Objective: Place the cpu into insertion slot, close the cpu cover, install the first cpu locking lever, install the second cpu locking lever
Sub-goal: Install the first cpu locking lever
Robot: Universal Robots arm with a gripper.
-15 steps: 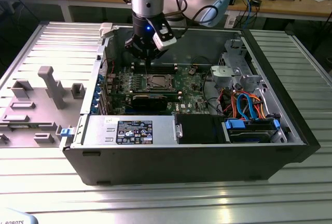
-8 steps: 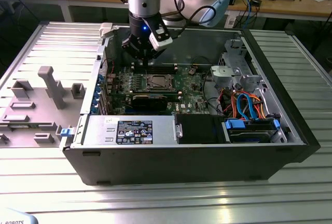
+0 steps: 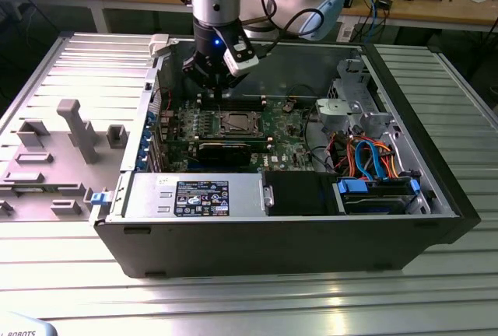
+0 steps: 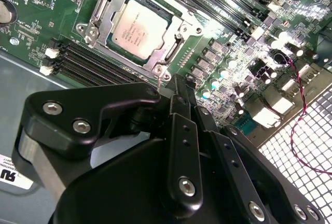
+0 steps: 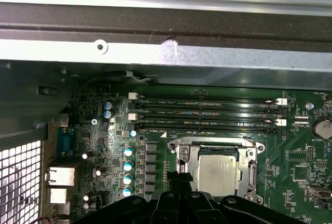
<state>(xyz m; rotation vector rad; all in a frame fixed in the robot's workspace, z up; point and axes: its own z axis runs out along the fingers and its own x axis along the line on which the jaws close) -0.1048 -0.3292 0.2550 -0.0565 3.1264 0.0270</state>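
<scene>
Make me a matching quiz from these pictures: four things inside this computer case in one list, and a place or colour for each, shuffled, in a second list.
1. chip
2. memory slots
3. cables
4. claw

A. blue and orange, at the exterior view's right
B. hanging over the green board, near the socket
C. long, black, empty
D. grey-topped, seated in the square socket

Pairs: 1-D, 2-C, 3-A, 4-B.
</scene>
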